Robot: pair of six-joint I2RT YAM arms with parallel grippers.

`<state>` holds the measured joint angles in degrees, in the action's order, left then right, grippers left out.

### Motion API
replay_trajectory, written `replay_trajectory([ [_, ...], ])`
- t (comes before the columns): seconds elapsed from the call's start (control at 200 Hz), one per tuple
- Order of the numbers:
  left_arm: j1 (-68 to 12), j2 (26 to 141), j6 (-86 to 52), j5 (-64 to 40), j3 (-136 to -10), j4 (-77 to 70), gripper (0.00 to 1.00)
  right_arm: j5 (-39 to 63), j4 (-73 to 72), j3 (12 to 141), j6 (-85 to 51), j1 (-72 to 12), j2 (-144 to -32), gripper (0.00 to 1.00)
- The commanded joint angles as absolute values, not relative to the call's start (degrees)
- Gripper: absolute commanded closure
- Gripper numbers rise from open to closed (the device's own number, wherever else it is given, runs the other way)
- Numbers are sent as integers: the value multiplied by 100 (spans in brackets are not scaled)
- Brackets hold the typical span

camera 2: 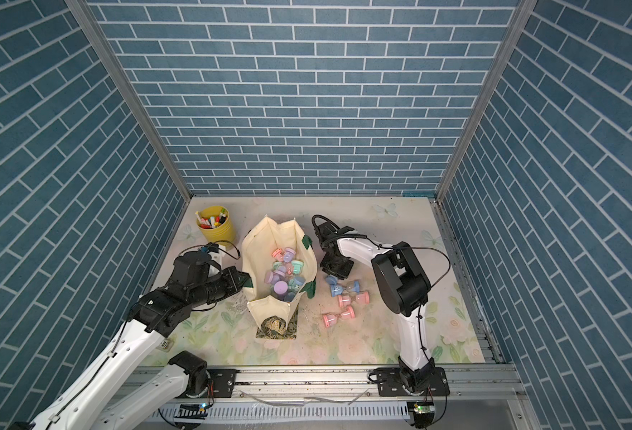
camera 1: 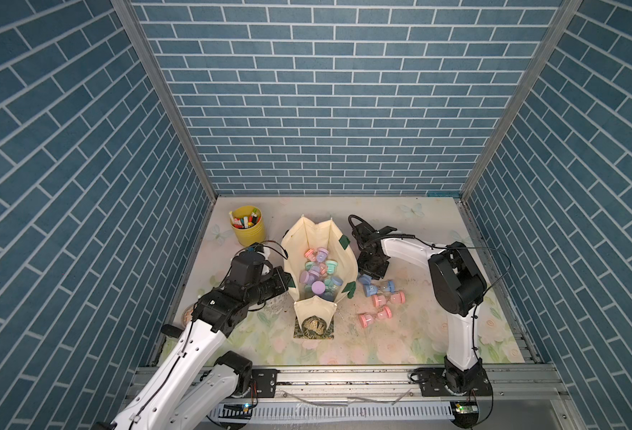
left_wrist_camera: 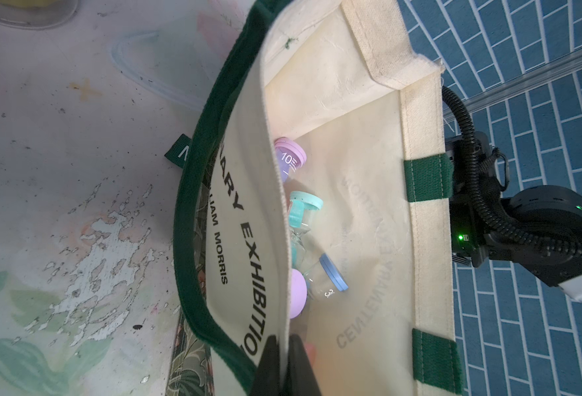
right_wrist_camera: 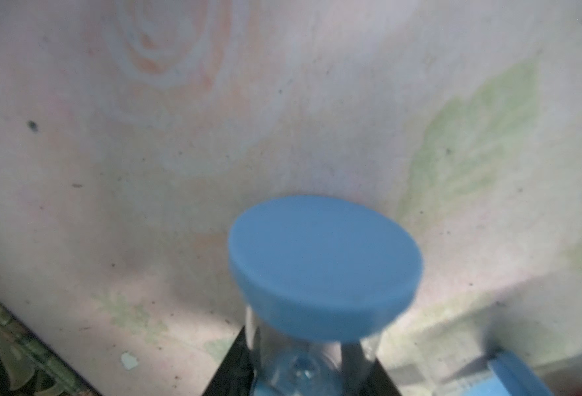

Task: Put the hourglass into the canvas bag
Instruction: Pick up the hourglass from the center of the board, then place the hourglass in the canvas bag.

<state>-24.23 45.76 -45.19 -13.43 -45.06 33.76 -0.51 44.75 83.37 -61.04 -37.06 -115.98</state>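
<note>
Both top views: canvas bag point(camera 1: 308, 232) stands open, pastel hourglasses point(camera 1: 318, 286) inside; blue hourglass point(camera 1: 363, 280) just beside it. Left wrist: left gripper point(left_wrist_camera: 282, 346) clenched on the bag's wall. Right wrist: right gripper point(right_wrist_camera: 308, 375) grasping the blue hourglass by its glass

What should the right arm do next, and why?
Probably lift and swing toward the bag: the right gripper is shut on a blue hourglass close to the table, and the left gripper holds the bag's rim open.
</note>
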Motion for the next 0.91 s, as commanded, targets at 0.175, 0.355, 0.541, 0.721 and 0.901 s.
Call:
replay_trajectory([
  [0.175,-2347,4629,-4430,-1371,-4515,3465,97,-937,4504,7995,-5522,-3691,-9976,96],
  [0.355,-2330,4563,-4437,-1351,-4553,3557,90,-1251,4889,8027,-5145,-3691,-9186,100],
  [0.541,-2331,4490,-4443,-1338,-4679,3680,82,-1279,5323,8241,-4815,-3774,-8591,100],
  [0.721,-2320,4457,-4472,-1289,-4681,3735,76,-1474,5662,8686,-4575,-4290,-8375,100],
  [0.901,-2323,4413,-4557,-1313,-4669,3733,79,-1736,5879,9458,-4298,-5129,-8574,100],
])
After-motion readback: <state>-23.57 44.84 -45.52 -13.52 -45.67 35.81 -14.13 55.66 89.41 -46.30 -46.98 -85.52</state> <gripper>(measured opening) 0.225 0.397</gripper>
